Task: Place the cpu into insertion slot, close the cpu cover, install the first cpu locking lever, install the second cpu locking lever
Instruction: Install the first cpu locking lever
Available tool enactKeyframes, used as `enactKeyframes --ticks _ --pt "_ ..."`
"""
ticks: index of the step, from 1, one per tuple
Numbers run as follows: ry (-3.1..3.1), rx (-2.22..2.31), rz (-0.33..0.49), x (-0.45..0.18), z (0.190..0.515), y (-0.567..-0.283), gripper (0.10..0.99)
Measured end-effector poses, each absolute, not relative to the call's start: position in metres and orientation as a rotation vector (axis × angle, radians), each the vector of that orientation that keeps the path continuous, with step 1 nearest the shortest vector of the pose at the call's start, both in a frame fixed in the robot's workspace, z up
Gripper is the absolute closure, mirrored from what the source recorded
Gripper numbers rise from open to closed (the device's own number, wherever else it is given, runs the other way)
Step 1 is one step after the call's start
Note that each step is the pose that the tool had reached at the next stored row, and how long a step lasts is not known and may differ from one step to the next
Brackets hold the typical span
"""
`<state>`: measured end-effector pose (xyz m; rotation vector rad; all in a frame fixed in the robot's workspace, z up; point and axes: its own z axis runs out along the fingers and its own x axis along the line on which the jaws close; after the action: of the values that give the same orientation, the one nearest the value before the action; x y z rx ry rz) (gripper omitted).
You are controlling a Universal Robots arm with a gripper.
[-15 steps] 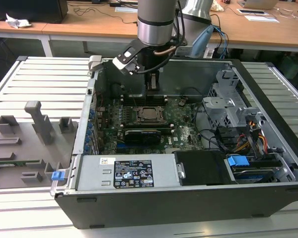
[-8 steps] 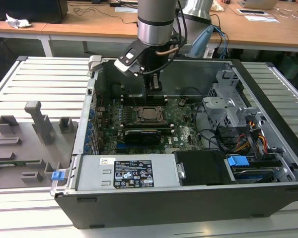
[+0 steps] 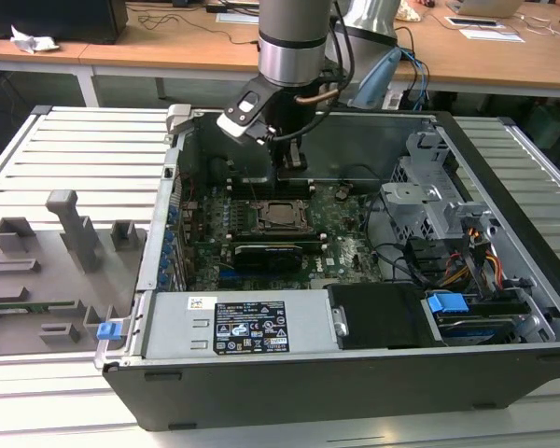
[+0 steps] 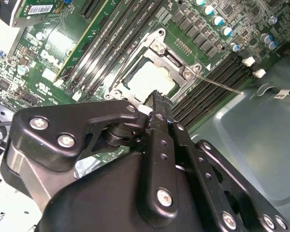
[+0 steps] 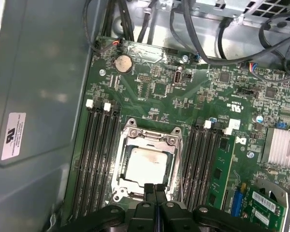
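Observation:
The cpu (image 5: 145, 166) lies silvery-grey in the insertion slot (image 3: 280, 217) on the green board; it also shows in the second wrist view as the cpu (image 4: 150, 79). The cpu cover (image 5: 149, 139) lies flat around it as a metal frame, seen again as the cpu cover (image 4: 173, 62). One thin lever rod (image 4: 217, 83) juts from a socket corner out over the memory slots. A second lever (image 4: 130, 58) runs along the opposite side. My gripper (image 5: 154, 189) is shut and empty, its tips (image 4: 157, 99) just above the socket's edge. In the exterior view the gripper (image 3: 292, 168) hangs over the far side of the socket.
The open computer case (image 3: 504, 177) walls the board in. Long black memory slots (image 5: 96, 159) flank the socket. A black card (image 3: 273, 252) sits near the socket, cables and a drive cage (image 3: 429, 201) at the exterior view's right, a grey fixture tray (image 3: 47, 271) at its left.

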<state>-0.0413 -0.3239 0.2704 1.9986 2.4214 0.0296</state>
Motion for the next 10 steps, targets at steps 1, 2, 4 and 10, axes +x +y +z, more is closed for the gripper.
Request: enactKeyframes --ticks 1,2,4,10 --pt "2.428 1.991 0.03 -0.0413 0.2705 -0.3239 0.98" --pt "2.435 1.983 0.03 -0.0413 0.2704 -0.3239 0.98" --pt "2.449 1.965 0.03 -0.0413 0.2705 -0.3239 0.98" --pt "2.488 1.916 0.03 -0.0413 0.2705 -0.3239 0.98"
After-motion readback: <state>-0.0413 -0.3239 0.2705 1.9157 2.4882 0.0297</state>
